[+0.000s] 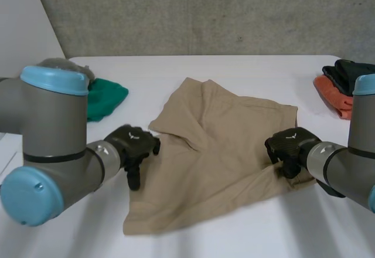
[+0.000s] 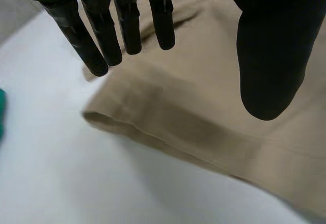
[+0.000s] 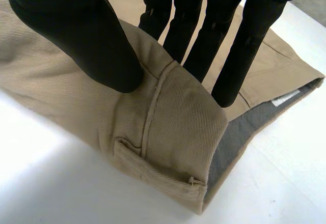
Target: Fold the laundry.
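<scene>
Tan shorts (image 1: 220, 152) lie spread and partly folded in the middle of the white table (image 1: 246, 70). My left hand (image 1: 133, 143) hovers at the shorts' left edge with fingers (image 2: 99, 35) straight and thumb (image 2: 270, 56) apart from them, holding nothing; the hem (image 2: 153, 127) lies below the fingertips. My right hand (image 1: 290, 146) is at the shorts' right edge, by the waistband. There the thumb (image 3: 86, 40) and fingers (image 3: 229, 46) pinch a raised fold of the waistband (image 3: 173, 132), with a belt loop just below.
A green garment (image 1: 104, 97) lies at the left of the table behind my left arm, with a grey item (image 1: 64, 64) beside it. Dark green (image 1: 348, 73) and orange (image 1: 334, 94) clothes are piled at the right edge.
</scene>
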{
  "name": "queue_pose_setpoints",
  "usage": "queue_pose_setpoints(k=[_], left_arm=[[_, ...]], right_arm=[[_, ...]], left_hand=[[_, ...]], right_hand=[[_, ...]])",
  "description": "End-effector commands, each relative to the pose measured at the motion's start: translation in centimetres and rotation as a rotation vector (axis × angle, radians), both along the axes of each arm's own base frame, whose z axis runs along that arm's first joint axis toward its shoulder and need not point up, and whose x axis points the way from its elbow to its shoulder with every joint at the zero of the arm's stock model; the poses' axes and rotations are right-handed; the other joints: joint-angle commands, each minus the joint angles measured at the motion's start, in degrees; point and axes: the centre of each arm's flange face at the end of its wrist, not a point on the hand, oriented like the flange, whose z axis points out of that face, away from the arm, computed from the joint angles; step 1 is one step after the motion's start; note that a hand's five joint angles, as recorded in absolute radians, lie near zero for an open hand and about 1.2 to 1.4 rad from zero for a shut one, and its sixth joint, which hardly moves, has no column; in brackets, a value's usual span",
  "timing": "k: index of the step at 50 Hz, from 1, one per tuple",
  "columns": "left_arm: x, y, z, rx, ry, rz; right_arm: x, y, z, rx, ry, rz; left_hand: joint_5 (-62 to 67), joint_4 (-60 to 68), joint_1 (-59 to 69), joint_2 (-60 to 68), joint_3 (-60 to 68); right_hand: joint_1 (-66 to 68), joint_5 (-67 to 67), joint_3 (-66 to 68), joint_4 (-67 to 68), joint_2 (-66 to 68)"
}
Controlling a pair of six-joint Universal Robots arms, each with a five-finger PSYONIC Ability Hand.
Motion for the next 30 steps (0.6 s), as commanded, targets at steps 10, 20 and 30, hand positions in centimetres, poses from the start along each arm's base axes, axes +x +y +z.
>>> queue_pose_setpoints(k=[10, 20, 30], left_arm=[[1.4, 4.5, -0.2, 0.173, 0.020, -0.008], [-0.1, 3.2, -3.1, 0.094, -0.092, -0.008], [0.2, 6.3, -1.8, 0.068, -0.191, -0.128]], right_arm=[[-0.4, -1.4, 0.2, -0.069, -0.031, -0.107], [-0.7, -0.9, 0.6, -0.057, -0.026, -0.109], [-1.6, 5.2, 1.6, 0.088, 0.294, 0.251]], left_hand=[[0.8, 0.8, 0.9, 1.0, 0.9], [47.3, 47.3, 47.4, 47.5, 47.3], [56.7, 56.7, 56.8, 56.8, 56.7]], right_hand=[[15.9, 11.7, 11.3, 11.3, 12.6], [15.9, 11.7, 11.3, 11.3, 12.6], [15.9, 11.7, 11.3, 11.3, 12.6]])
